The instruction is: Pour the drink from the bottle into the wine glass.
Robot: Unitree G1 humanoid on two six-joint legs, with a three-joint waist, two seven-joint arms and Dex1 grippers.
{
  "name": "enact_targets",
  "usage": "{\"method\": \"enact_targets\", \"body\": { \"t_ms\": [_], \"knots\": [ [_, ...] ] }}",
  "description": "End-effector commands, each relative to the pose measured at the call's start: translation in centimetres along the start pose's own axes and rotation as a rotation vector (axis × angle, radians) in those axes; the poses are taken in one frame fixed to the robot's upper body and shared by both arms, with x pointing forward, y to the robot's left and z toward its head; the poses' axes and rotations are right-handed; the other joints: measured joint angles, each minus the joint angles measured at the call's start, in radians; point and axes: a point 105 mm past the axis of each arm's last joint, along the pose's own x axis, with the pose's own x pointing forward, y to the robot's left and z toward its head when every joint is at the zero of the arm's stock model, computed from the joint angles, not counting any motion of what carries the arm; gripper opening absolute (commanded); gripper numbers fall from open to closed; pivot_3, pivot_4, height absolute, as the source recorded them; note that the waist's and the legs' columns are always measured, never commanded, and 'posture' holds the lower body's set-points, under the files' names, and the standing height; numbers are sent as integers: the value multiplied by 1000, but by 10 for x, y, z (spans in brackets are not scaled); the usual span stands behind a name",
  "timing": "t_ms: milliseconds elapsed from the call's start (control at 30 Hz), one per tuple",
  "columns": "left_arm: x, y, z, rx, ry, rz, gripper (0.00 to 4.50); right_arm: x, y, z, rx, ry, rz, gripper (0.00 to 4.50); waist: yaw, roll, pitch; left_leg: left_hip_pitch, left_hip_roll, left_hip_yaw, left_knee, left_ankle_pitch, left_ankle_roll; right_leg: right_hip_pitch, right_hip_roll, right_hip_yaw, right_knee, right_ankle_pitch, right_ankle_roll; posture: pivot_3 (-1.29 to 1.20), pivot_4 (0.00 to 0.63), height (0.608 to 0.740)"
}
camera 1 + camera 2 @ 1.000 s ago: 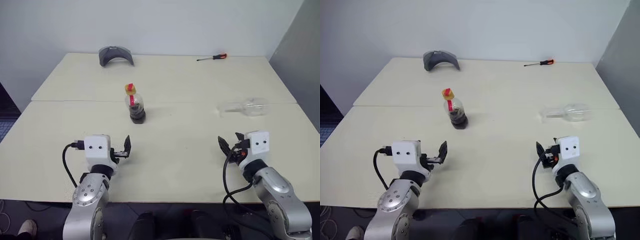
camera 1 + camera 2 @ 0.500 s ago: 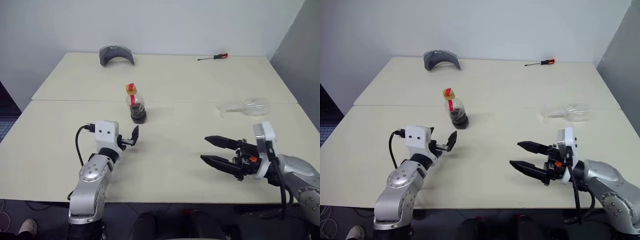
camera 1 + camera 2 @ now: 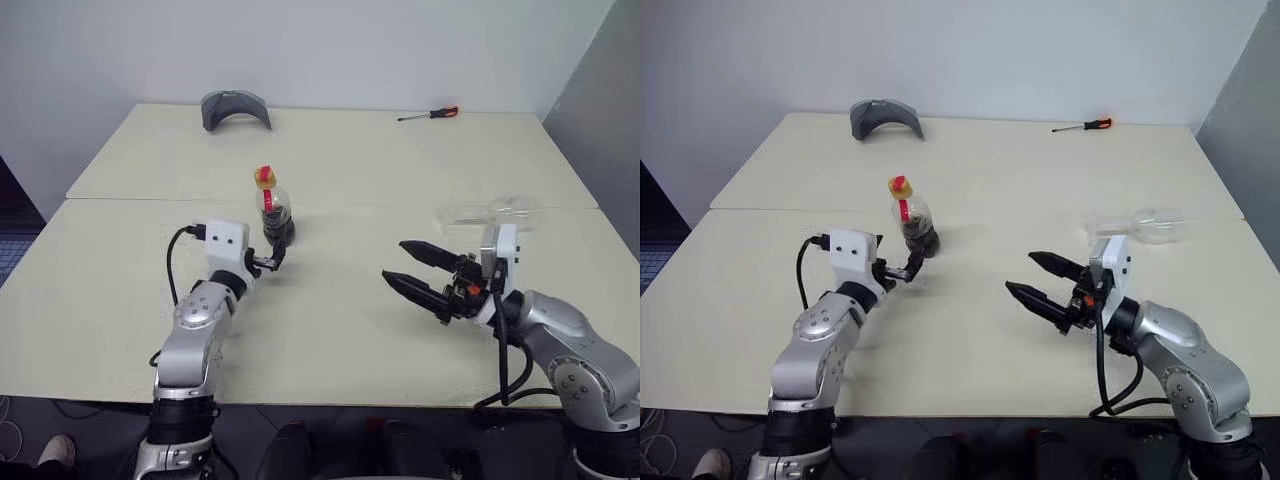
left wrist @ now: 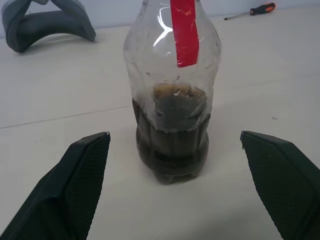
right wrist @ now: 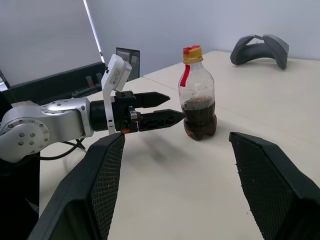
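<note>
1. Left wrist view looks along the left gripper [image 4: 175,187], whose two black fingers [image 4: 75,185] are spread wide with nothing between them but air; the bottle [image 4: 172,95] stands upright ahead of them at the centre of the frame, untouched.
2. Inside the bottle, the drink [image 4: 172,135] fills only the lower part, dark brown under a red label strip.
3. In the left eye view, the left gripper [image 3: 272,262] sits at centre left of the frame, its tips just short of the bottle's base.
4. The right gripper [image 3: 408,268] is right of centre in that view, pointing toward the frame's left, its fingers parted and holding nothing, well apart from the bottle.
5. The wine glass [image 3: 495,212] lies on its side at the right of the frame, just above the right gripper's white wrist housing.
6. A grey curved object [image 3: 235,106] rests at upper left of the table [image 3: 350,160], and a screwdriver [image 3: 428,115] with a red handle lies at upper right.
</note>
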Motion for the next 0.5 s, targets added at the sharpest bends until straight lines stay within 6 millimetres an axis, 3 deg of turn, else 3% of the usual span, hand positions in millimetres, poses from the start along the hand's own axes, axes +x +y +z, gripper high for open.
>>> {"method": "enact_targets", "body": {
  "t_ms": [33, 500],
  "knots": [
    [5, 0, 9, 23, -51, -27, 4471, 2, -1, 10, -37, -41, -13, 3569, 0, 0, 0, 0, 0, 0, 0, 0, 0, 0, 0, 0, 0, 0, 0, 0, 150, 740],
    [39, 13, 17, 44, -117, 12, 4471, 3, 2, 8, -40, -53, -27, 3569, 0, 0, 0, 0, 0, 0, 0, 0, 0, 0, 0, 0, 0, 0, 0, 0, 150, 740]
  ]
}}
